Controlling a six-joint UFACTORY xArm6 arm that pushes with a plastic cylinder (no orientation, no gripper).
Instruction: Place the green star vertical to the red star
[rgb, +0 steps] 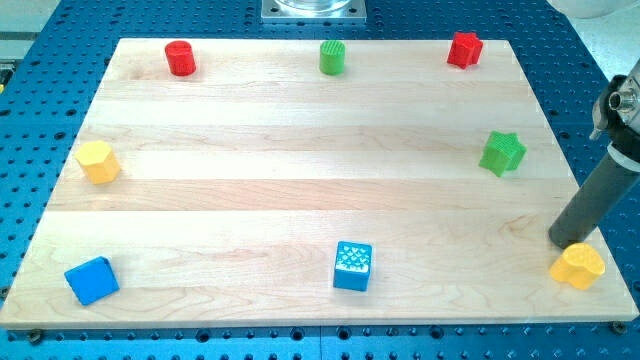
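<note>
The green star (502, 153) lies near the board's right edge, at mid height. The red star (464, 49) sits at the top right corner, above the green star and a little to its left. My rod comes in from the view's right, and my tip (566, 241) rests on the board near the right edge, below and to the right of the green star, apart from it. The tip is just above and left of a yellow block (578, 266).
A red cylinder (180, 58) is at the top left and a green cylinder (332, 57) at the top middle. A yellow hexagonal block (98, 162) is at the left edge, a blue block (92, 280) at the bottom left, a blue cube (352, 266) at the bottom middle.
</note>
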